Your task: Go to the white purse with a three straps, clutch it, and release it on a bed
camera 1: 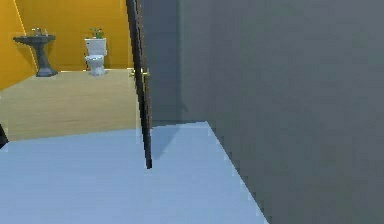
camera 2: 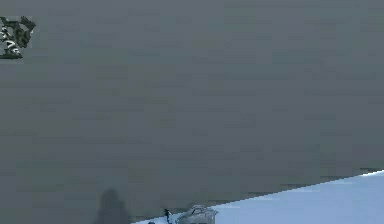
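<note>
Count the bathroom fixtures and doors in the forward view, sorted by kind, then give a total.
Pedestal sink: 1
Toilet: 1
Door: 1
Total: 3

Ahead of you a dark door (camera 1: 141,80) stands edge-on beside a grey wall (camera 1: 285,90), and past it you see a yellow-walled room with a grey pedestal sink (camera 1: 41,48) and a white toilet (camera 1: 95,58) on a tan floor (camera 1: 70,105).

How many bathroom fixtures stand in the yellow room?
2: a grey pedestal sink at the forward view's far left, and a white toilet just right of it. The door may hide others.
</note>
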